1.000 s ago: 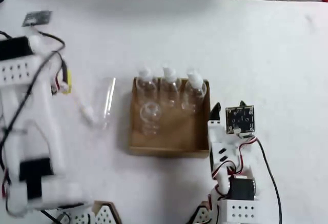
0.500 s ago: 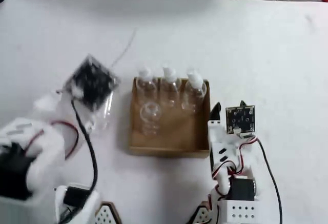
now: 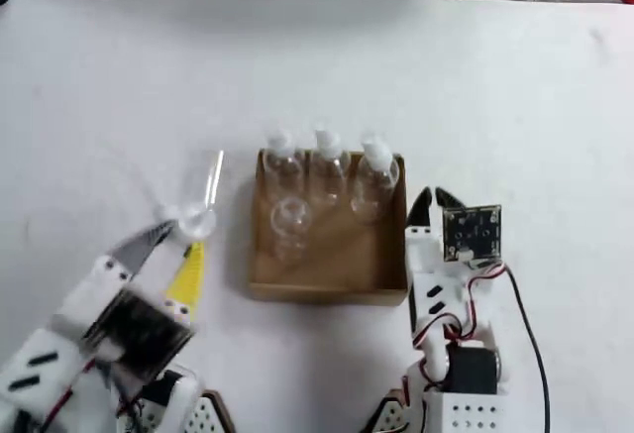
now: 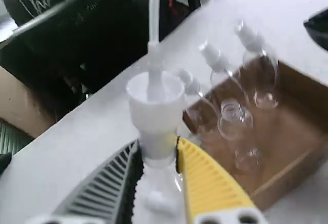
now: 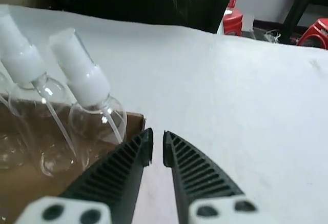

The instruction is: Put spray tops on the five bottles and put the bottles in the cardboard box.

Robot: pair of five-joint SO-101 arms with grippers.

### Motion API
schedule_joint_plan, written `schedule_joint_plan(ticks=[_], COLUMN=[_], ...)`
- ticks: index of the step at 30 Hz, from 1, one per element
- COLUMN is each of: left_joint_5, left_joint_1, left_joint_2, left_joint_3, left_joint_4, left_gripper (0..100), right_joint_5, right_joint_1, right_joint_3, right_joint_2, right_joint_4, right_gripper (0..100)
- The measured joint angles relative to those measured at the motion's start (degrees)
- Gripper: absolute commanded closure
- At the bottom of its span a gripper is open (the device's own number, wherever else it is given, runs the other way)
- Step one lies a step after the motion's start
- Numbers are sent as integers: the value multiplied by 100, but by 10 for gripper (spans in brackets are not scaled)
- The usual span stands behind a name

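Note:
My left gripper (image 3: 176, 246) sits at the front left of the table, shut on a white spray top (image 3: 194, 221) whose thin tube points toward the far side. In the left wrist view the grey and yellow fingers (image 4: 205, 183) clamp the spray top (image 4: 156, 116) by its head. The cardboard box (image 3: 327, 279) holds three bottles with spray tops (image 3: 327, 170) along its far wall and one open-necked bottle (image 3: 289, 220) in front of them. My right gripper (image 3: 431, 197) rests just right of the box, slightly open with nothing between its fingers (image 5: 128, 167).
The white table (image 3: 495, 86) stretches bare behind and to the right of the box. The arm bases and cables (image 3: 456, 374) occupy the front edge. Dark chairs stand beyond the far edge.
My left arm swung from the far left across the spray top and back toward the front, and its gripper now holds the top. The right gripper shifted slightly and its tips drew closer together.

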Motion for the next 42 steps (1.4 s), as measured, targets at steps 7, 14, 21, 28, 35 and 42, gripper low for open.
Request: schedule_joint_plan(ticks=[7,14,21,28,35,42], left_joint_5=[149,9,765,870,870,870], left_joint_1=[721,791,791,1099,1916,2004], left_joint_2=[-1081,-651,378,413,501,615], left_joint_3=[826,1319,1327,1327,1495,1855], left_joint_4=[-448,-1389,-2066,-2084,-2268,-2549], left_gripper=[978,978,977,976,976,977], right_joint_5=[0,0,9,9,9,9], right_joint_1=[0,-369,-2180,-2910,-4220,-5178], right_joint_3=[-1495,-4167,-5767,-5969,-6136,-6198], right_joint_2=[0,-79,-79,97,1301,2180], right_joint_4=[440,1908,2215,2391,2391,2215], right_gripper=[982,982,982,982,982,982])
